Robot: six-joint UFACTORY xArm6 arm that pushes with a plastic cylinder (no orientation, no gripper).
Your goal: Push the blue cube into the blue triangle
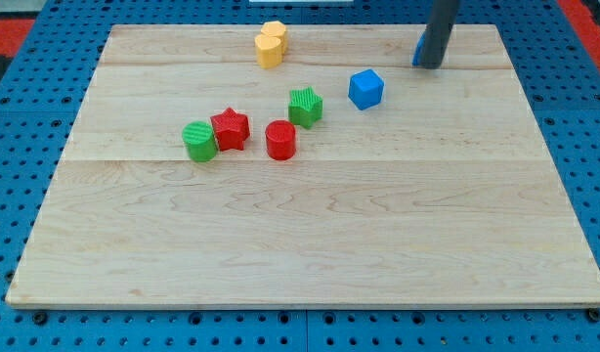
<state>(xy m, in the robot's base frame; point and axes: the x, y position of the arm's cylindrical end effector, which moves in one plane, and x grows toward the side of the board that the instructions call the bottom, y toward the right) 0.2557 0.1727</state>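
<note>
The blue cube (365,89) sits on the wooden board right of centre near the view's top. The blue triangle (417,49) is farther up and right; only a thin blue sliver shows at the rod's left edge, the rest is hidden behind the rod. My tip (432,66) rests on the board right against that sliver, up and right of the blue cube, with a gap between the tip and the cube.
A green star (305,107) lies left of the blue cube. A red cylinder (280,140), a red star (230,128) and a green cylinder (199,141) form a row at centre left. A yellow block (271,45) sits at the top. The board (310,244) lies on a blue pegboard.
</note>
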